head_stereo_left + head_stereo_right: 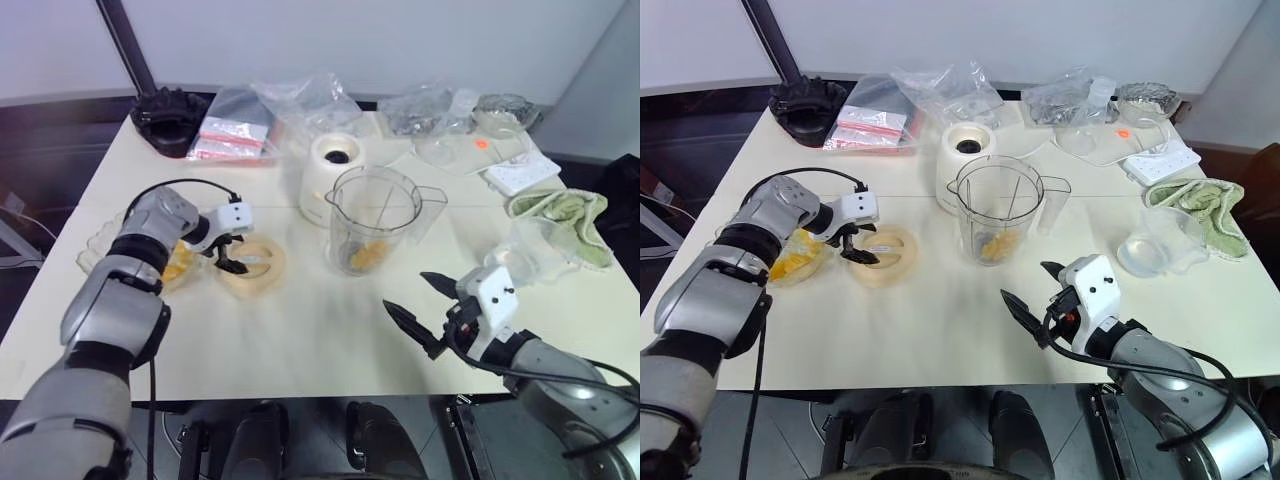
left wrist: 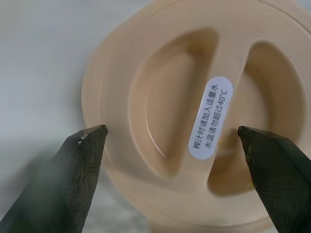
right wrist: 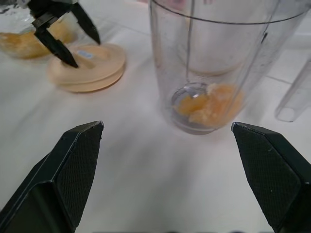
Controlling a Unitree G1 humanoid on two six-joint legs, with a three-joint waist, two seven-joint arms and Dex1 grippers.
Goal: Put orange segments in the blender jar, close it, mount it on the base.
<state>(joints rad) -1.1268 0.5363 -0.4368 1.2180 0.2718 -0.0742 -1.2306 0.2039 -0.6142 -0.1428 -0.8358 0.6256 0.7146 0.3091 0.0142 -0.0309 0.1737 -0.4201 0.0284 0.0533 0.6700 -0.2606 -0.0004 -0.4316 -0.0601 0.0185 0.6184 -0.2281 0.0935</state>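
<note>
The clear blender jar point(image 1: 375, 220) stands upright mid-table with a few orange segments point(image 3: 209, 107) at its bottom around the blade. Just behind it sits the cream-white base point(image 1: 330, 170). More orange segments point(image 1: 790, 265) lie in a clear bowl at the left. Beside that bowl a pale orange round lid point(image 2: 160, 97) lies flat. My left gripper point(image 1: 232, 262) points down over the lid, open, a finger on each side and nothing gripped. My right gripper point(image 1: 408, 292) hovers open near the front edge, aimed at the jar and well short of it.
Plastic bags point(image 1: 300, 100) and a black object point(image 1: 168, 118) crowd the back of the table. At the right are a green towel point(image 1: 565, 215), a clear cup point(image 1: 1155, 245), a white power strip point(image 1: 522, 175) and a glass bowl point(image 1: 1145, 100).
</note>
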